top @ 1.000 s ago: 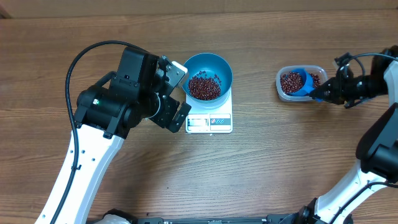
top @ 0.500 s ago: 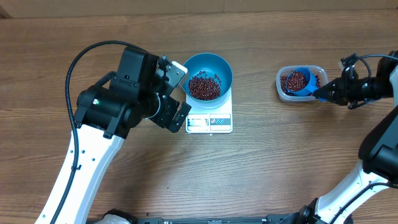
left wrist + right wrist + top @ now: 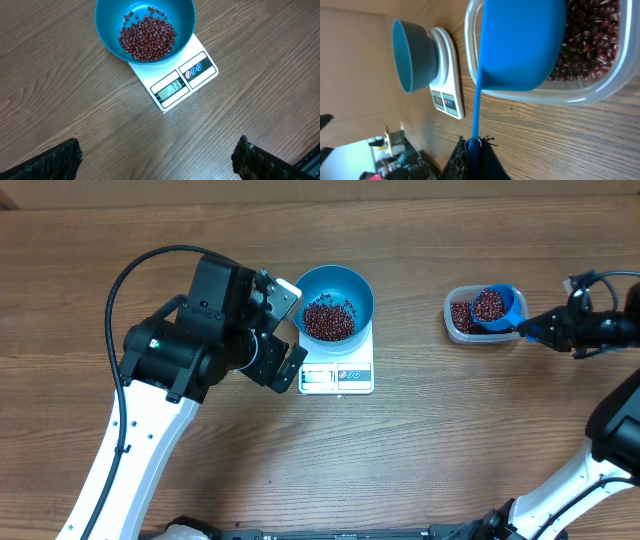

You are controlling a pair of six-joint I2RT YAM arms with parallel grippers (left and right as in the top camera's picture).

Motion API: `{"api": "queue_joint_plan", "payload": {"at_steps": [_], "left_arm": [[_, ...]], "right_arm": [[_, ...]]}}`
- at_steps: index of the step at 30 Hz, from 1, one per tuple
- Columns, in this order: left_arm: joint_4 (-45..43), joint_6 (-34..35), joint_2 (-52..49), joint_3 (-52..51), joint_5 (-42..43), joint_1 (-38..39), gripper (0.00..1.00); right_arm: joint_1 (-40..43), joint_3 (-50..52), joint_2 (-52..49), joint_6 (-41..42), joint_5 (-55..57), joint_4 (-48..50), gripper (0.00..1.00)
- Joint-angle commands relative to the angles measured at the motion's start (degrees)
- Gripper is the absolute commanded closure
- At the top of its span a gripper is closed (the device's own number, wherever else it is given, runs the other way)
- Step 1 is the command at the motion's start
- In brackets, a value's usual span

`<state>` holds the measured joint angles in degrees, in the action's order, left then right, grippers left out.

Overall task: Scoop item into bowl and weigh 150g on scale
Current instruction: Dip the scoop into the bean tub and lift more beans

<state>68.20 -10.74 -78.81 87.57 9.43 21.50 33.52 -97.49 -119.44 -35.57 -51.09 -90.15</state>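
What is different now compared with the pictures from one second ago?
The right gripper, shut on the handle of the scoop, drew back to the right, pulling the loaded scoop toward the right end of the tub. The open left gripper, bowl, beans and scale stayed put.

The table point(image 3: 75, 110) is matt, grained wood. Ahead of the left claw point(image 3: 157, 165), the bowl point(image 3: 107, 15) is smooth and glossy, the scale point(image 3: 147, 75) smooth white plastic. The right claw's point(image 3: 472, 150) scoop point(image 3: 520, 45) is smooth blue plastic, the tub point(image 3: 590, 92) beyond clear plastic.
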Motion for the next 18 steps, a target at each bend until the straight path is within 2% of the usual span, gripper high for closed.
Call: {"api": "queue_joint_plan", "payload": {"at_steps": [1, 10, 11, 18], "left_arm": [[0.2, -0.9, -0.3, 0.3, 0.5, -0.1, 0.0], [0.2, -0.9, -0.2, 0.3, 0.5, -0.1, 0.0], [0.2, -0.9, -0.3, 0.3, 0.5, -0.1, 0.0], [0.2, -0.9, -0.3, 0.3, 0.5, -0.1, 0.0]], "right_arm": [[1.0, 0.0, 0.0, -2.5, -5.8, -0.5, 0.96], [1.1, 0.0, 0.0, -10.3, -11.4, -5.3, 0.96], [0.7, 0.0, 0.0, -13.5, -13.5, -6.9, 0.96], [-1.6, 0.0, 0.0, -14.0, -18.0, -7.0, 0.96]]}}
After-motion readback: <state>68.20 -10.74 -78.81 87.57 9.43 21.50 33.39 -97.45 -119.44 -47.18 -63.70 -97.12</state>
